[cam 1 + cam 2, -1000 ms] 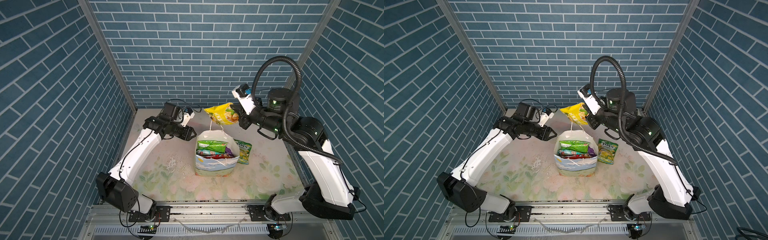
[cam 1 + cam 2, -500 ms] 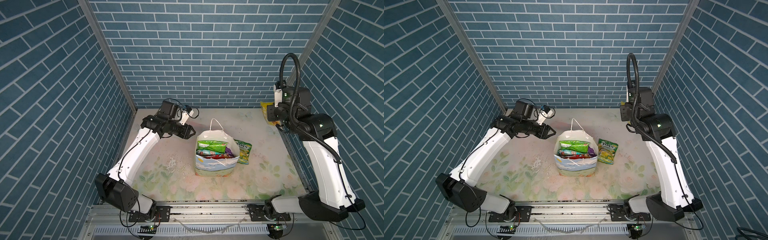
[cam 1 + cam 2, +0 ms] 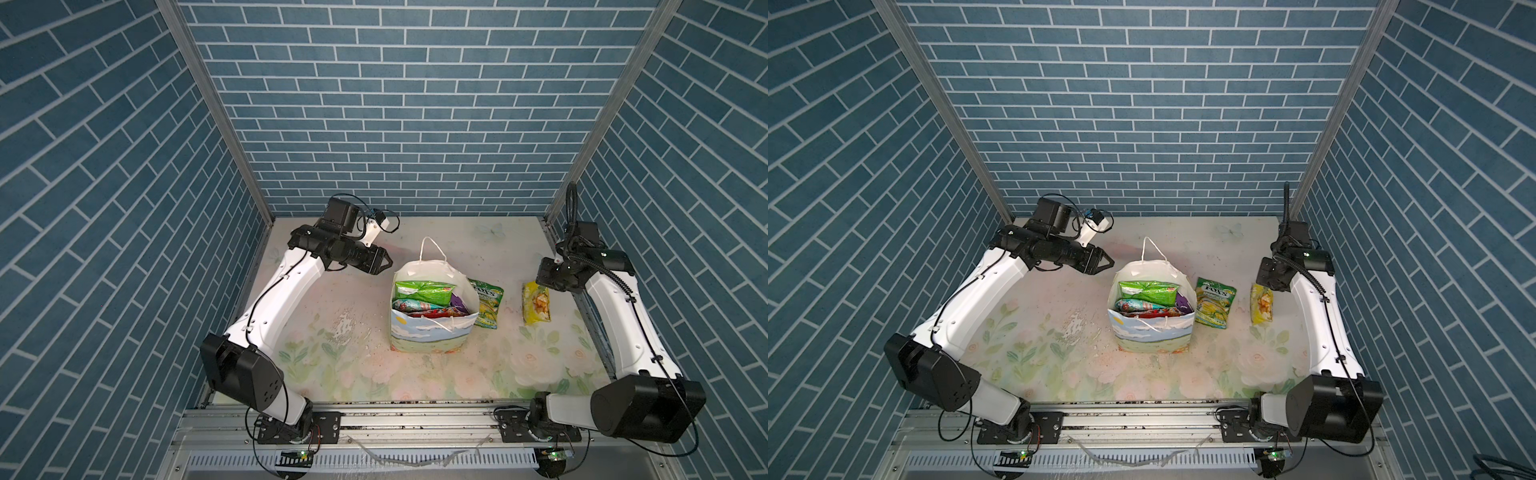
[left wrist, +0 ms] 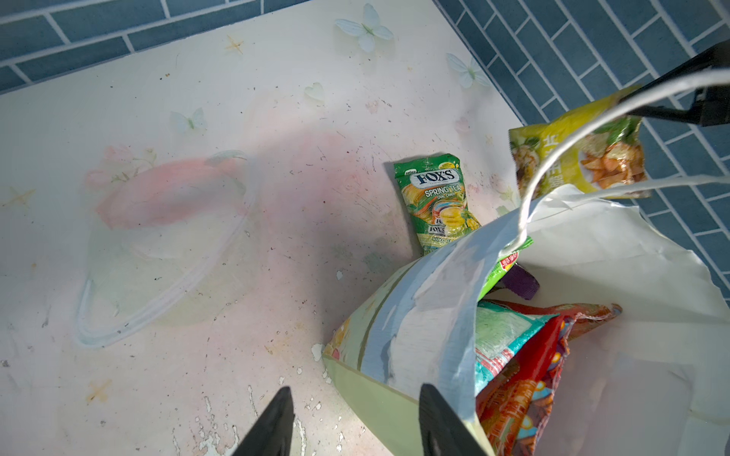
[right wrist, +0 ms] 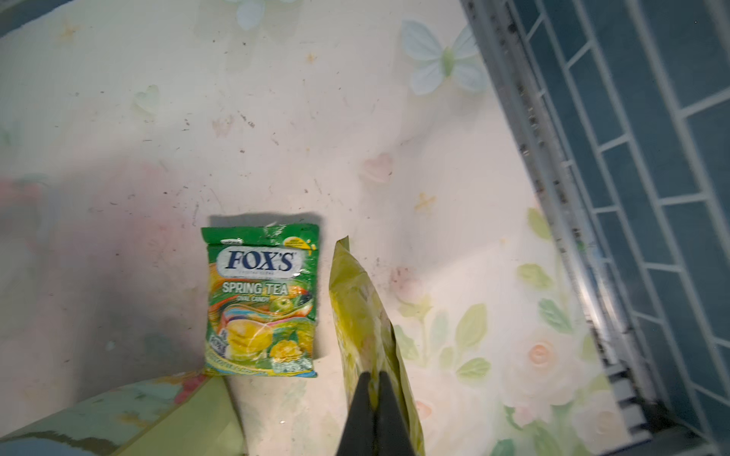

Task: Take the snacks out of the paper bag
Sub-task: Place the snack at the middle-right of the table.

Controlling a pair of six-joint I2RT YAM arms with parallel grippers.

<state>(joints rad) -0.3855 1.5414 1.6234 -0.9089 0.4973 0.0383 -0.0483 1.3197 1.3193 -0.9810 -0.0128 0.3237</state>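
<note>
The paper bag stands upright mid-table, its white cord handle raised. Inside show a green Lay's bag, a teal packet, a red bag and a purple corner. A green-yellow FOX'S packet lies flat right of the bag. My right gripper is shut on the top of a yellow packet, which hangs low over the table near the right edge. My left gripper hovers open behind the bag's left side, holding nothing.
A metal rail and a blue brick wall close the table's right side, close to the right arm. The floral table cover has a peeled patch left of the bag.
The right arm swung from above the bag to the far right and came down, carrying the yellow packet with it. The left arm has barely moved.
</note>
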